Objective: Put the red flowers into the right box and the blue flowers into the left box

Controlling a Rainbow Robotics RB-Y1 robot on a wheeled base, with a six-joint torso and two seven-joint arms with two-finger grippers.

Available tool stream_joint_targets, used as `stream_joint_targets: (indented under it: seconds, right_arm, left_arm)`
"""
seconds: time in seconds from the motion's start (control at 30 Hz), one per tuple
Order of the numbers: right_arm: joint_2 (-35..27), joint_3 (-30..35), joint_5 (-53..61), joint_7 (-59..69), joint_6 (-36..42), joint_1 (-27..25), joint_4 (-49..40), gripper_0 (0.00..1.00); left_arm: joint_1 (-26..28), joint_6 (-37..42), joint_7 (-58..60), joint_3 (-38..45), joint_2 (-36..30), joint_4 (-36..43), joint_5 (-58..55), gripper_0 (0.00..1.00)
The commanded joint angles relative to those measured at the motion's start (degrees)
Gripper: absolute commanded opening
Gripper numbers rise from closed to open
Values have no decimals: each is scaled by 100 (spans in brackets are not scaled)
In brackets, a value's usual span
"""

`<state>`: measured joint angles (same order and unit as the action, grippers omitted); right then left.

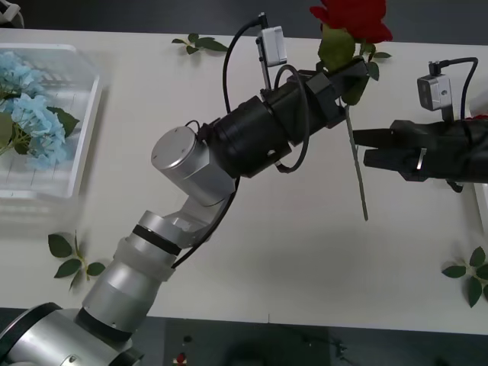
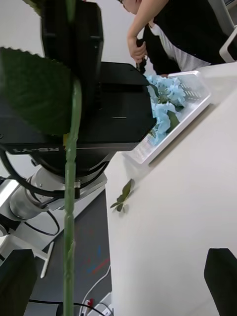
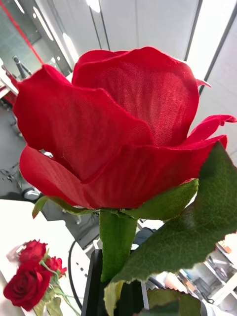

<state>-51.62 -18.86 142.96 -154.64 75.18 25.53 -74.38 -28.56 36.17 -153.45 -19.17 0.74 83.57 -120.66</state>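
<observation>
Item one: a red rose [image 1: 352,18], which we find lifted above the table [image 1: 267,252] toward two o'clock of the front view. Its bloom stands up at the far edge, and its thin stem [image 1: 357,168] hangs down and slightly tilted. The left end effector [image 1: 345,76] is closed on the stem just below the bloom, among the leaves. In the left wrist view the bloom [image 3: 113,128] stands directly above the dark fingers [image 3: 94,291], with a large green leaf [image 3: 192,232] beside it.

Item two: the right end effector [image 1: 364,149], at three o'clock, level with the hanging stem and just beside it. We see its black fingers wide open and holding nothing. In the right wrist view the stem [image 2: 70,197] runs upright between the two finger tips.

Item three: the left box [image 1: 80,122], at nine o'clock on the table, holding the blue flowers [image 1: 30,114]. We see the same tray [image 2: 190,106] and blue blooms [image 2: 163,106] in the right wrist view.

Item four: more red flowers [image 3: 32,279], gathered in a bunch low in the left wrist view.

Item five: loose leaf sprigs on the table, one at twelve o'clock [image 1: 200,44], one at seven o'clock [image 1: 72,258], one at four o'clock [image 1: 471,274].
</observation>
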Motion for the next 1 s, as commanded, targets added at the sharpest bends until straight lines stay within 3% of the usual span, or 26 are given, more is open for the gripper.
stream_joint_targets:
  seconds: [0.03, 1.0]
  right_arm:
    - [82, 5, -75, -36, -20, 31, -120, 100]
    - [399, -575, -128, -36, -214, 66, -120, 100]
  left_arm:
    - [44, -180, -155, -140, 26, 116, -37, 0]
    - [44, -672, -155, -263, 26, 125, -336, 0]
